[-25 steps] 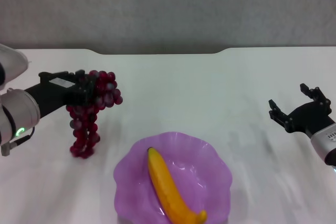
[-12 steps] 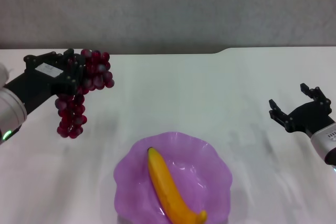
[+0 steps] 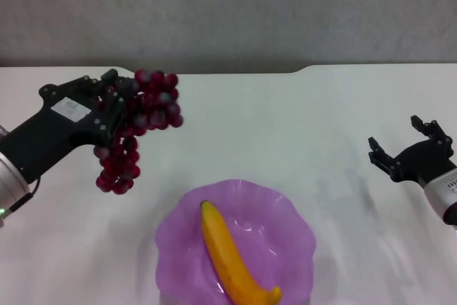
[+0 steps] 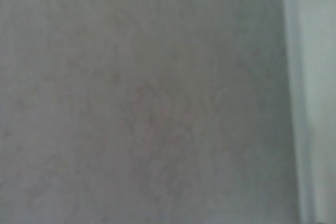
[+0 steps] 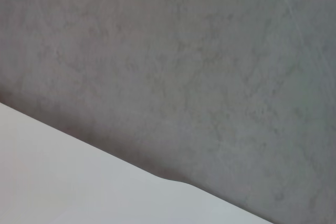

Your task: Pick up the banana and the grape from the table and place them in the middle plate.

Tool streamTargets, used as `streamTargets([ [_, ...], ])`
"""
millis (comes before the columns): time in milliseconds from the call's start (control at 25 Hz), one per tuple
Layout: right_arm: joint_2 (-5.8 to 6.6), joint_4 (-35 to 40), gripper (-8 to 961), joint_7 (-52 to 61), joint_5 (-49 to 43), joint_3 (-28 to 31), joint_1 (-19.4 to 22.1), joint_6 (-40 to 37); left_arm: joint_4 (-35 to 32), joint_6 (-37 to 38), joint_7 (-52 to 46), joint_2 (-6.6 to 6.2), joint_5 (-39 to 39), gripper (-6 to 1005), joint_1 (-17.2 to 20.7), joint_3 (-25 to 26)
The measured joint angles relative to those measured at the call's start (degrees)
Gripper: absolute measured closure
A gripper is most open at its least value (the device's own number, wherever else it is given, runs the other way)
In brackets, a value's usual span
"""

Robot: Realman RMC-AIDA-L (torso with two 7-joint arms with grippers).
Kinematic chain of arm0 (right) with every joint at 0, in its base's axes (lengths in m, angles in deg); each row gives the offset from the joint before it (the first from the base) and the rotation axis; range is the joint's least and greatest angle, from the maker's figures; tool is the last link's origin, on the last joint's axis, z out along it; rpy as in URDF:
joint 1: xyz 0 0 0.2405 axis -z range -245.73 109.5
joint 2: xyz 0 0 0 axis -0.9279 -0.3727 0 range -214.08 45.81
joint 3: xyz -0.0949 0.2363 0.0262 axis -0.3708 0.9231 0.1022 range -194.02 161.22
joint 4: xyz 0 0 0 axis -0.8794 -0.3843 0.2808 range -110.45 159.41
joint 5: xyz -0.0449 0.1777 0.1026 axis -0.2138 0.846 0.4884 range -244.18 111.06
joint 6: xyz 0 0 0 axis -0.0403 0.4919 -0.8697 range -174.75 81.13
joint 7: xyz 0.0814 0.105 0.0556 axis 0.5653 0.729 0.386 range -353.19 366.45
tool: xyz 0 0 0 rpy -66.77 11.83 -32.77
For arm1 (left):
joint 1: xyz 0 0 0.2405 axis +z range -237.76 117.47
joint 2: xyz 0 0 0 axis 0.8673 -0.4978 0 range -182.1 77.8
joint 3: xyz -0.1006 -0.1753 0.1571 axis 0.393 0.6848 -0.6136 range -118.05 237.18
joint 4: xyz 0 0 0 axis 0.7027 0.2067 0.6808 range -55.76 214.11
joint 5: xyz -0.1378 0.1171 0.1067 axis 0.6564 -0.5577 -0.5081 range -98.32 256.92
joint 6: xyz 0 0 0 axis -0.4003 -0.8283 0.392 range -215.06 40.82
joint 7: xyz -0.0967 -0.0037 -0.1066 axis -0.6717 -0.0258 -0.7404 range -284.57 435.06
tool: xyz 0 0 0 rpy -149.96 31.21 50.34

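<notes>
I see left gripper (image 3: 121,105) fingers pinching the dangling bunch of dark red grapes (image 3: 136,123) above white counter (image 3: 285,126). Glossy curved yellow banana (image 3: 232,258) lies in the scalloped translucent purple plate (image 3: 285,223). Right gripper (image 3: 410,149) fingers spread, well apart.

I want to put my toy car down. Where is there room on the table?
The table is bare between the grape in the left gripper and the open right gripper. The near middle is crowded: the middle plate holds the banana.

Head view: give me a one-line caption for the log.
Left gripper holds the grape aloft beside the middle plate containing the banana; right gripper open, idle.
</notes>
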Motion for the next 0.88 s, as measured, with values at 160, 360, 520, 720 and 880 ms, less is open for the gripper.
streamTargets([
  [160, -0.08, 0.0, 77, 0.0, 0.0, 0.0, 0.0, 0.0, 0.9, -7.9, -8.9, -0.3, -5.9, 799, -1.0, 4.8],
  [360, -0.02, 0.0, 77, 0.0, 0.0, 0.0, 0.0, 0.0, 0.6, -13.8, -17.7, -0.11, -15.7, 800, -3.0, 8.3],
  [520, -0.05, 0.1, 77, 0.0, 0.0, 0.0, 0.0, 0.0, 0.5, -15.9, -21.0, -0.02, -20.4, 800, -4.1, 8.3],
  [720, 0.02, 0.4, 78, 0.1, 0.1, 0.0, 0.0, 0.0, -1.1, -19.7, -24.7, 0.07, -25.6, 800, -5.1, 7.8],
  [880, -0.04, 0.4, 78, 0.1, 0.1, 0.0, 0.0, 0.0, -2.7, -21.4, -24.8, 0.12, -27.5, 800, -5.0, 6.1],
])
